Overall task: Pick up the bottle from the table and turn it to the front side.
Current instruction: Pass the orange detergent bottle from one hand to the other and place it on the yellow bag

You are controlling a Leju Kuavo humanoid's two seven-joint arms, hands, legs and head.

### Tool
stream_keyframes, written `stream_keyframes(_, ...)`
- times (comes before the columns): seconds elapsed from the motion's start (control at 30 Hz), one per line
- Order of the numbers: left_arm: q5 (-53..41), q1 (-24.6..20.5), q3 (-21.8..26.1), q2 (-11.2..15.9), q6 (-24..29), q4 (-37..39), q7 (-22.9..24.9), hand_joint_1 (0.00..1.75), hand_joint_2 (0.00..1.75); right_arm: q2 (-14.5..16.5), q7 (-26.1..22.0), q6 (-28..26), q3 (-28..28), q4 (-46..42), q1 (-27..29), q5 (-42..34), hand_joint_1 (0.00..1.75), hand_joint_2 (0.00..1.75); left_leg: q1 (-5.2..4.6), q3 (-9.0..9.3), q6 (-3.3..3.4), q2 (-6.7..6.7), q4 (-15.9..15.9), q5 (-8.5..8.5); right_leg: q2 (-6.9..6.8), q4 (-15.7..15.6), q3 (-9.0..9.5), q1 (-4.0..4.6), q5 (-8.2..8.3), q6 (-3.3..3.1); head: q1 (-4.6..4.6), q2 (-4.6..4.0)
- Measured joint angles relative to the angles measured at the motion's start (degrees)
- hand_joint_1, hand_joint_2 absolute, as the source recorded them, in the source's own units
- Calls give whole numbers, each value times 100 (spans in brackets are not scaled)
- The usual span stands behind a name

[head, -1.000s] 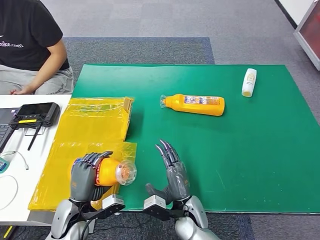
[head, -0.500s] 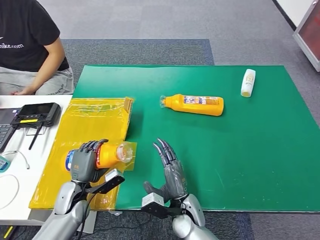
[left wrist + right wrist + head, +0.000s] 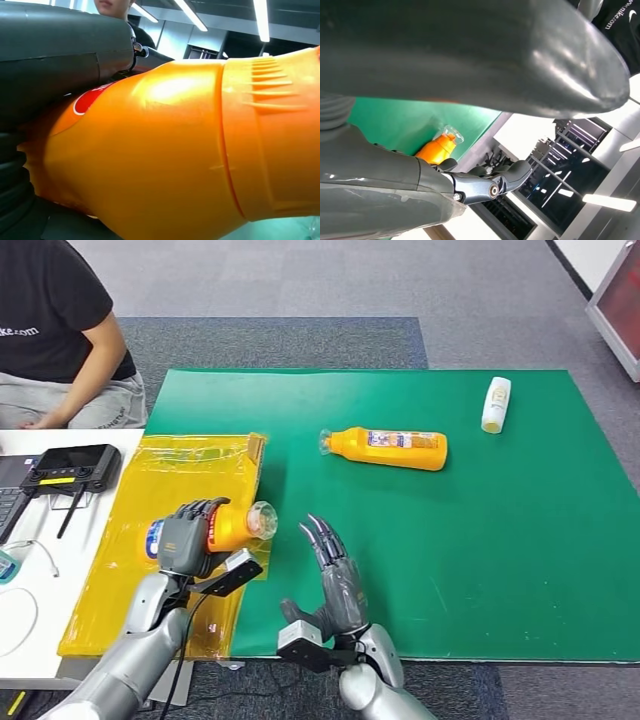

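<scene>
My left hand [image 3: 183,539] grips an orange bottle [image 3: 230,526] around its body, lying sideways above the yellow sheet [image 3: 173,480], its clear cap [image 3: 263,520] pointing toward the green mat. The left wrist view shows the bottle's orange body [image 3: 181,145] close up, under the grey thumb [image 3: 64,50]. My right hand [image 3: 338,575] is open, fingers stretched up and apart, just right of the cap and holding nothing. The right wrist view catches the mid-mat bottle past the thumb [image 3: 471,55]. A second orange bottle [image 3: 386,449] lies on its side mid-mat.
The green mat [image 3: 490,540] covers the table. A small white bottle [image 3: 496,405] lies at its far right. A person in a black shirt [image 3: 53,330] sits at the far left. A black controller [image 3: 68,468] and cables lie on the white desk at left.
My left hand has carried the orange bottle away from me and a little right. My right hand edged left, still open.
</scene>
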Motion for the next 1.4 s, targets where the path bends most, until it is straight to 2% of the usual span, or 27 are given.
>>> stream_keyframes(0.4, 239, -161, -77, -166, 17, 416, -301, 175, 175, 48, -57, 16, 39, 147, -74, -101, 0, 0, 0, -2, 1, 0, 0, 0, -1, 0, 0, 0, -1, 1, 0, 0)
stream_keyframes(0.73, 946, -399, -201, -320, -119, 914, -644, 175, 175, 70, -154, 14, 216, 400, -263, -360, 0, 0, -3, 7, 16, -18, 0, 11, -25, 0, 22, -3, 1, 4, 1, 0)
stream_keyframes(1.03, 1470, -811, -199, -465, -240, 1530, -644, 175, 175, 91, -167, 25, 255, 617, -366, -591, 0, 0, -10, 42, 21, -40, -3, 27, -45, -2, 65, -9, 9, 16, 1, 0)
stream_keyframes(1.4, 1532, -1089, -190, -552, -263, 1948, -573, 175, 175, 138, -200, 99, 249, 817, -454, -834, 0, 0, -15, 41, 22, -43, -3, 56, -48, -2, 65, -13, 36, 14, 1, 0)
